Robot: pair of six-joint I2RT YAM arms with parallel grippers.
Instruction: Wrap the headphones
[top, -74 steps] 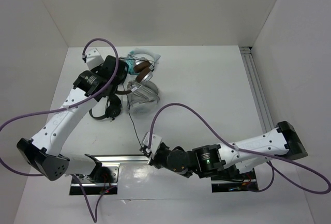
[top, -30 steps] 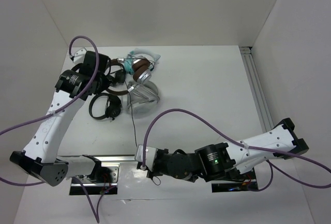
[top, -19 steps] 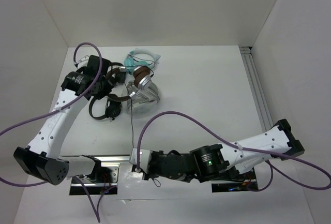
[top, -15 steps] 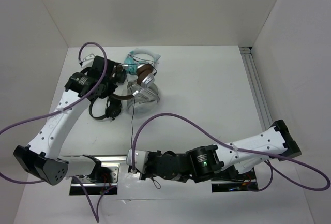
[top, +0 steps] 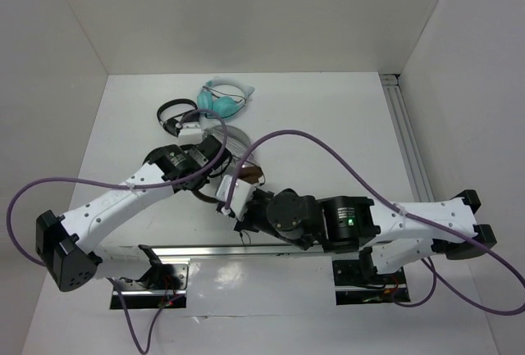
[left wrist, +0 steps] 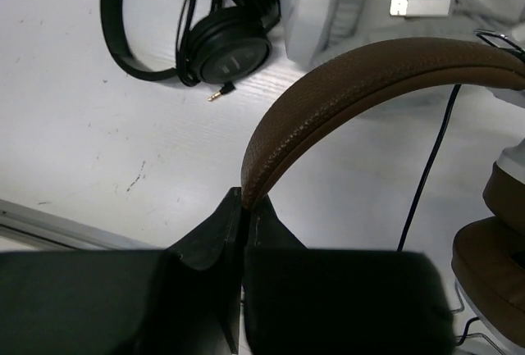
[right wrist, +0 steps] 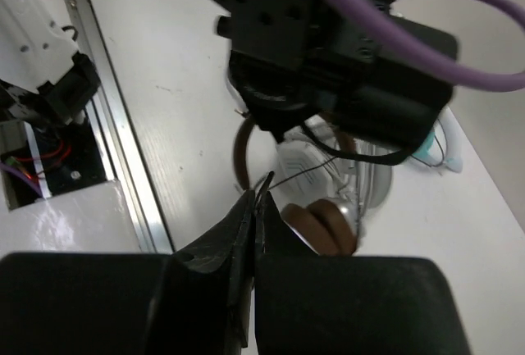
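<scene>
The headphones' brown headband (left wrist: 369,72) arcs up from my left gripper (left wrist: 244,199), which is shut on its end. Their brown ear pads (left wrist: 500,232) hang at the right, and the thin black cable (left wrist: 426,166) drops past them. In the right wrist view my right gripper (right wrist: 259,187) is shut on the cable (right wrist: 299,176), just in front of the ear pads (right wrist: 320,224) and the headband (right wrist: 239,154). From above, the left gripper (top: 212,179) and right gripper (top: 235,207) meet mid-table, with only a brown bit of the headphones (top: 251,176) showing between them.
An all-black pair (top: 176,113) and a teal pair (top: 221,101) lie at the back. A light-grey pair (top: 236,138) sits just behind the grippers. The left arm's black wrist (right wrist: 328,52) hangs close in front of the right gripper. A metal rail (top: 197,250) runs along the near edge.
The left gripper has carried the headphones from the back left pile toward the table's middle. The right gripper, holding the cable, has moved from the near rail up to the headphones.
</scene>
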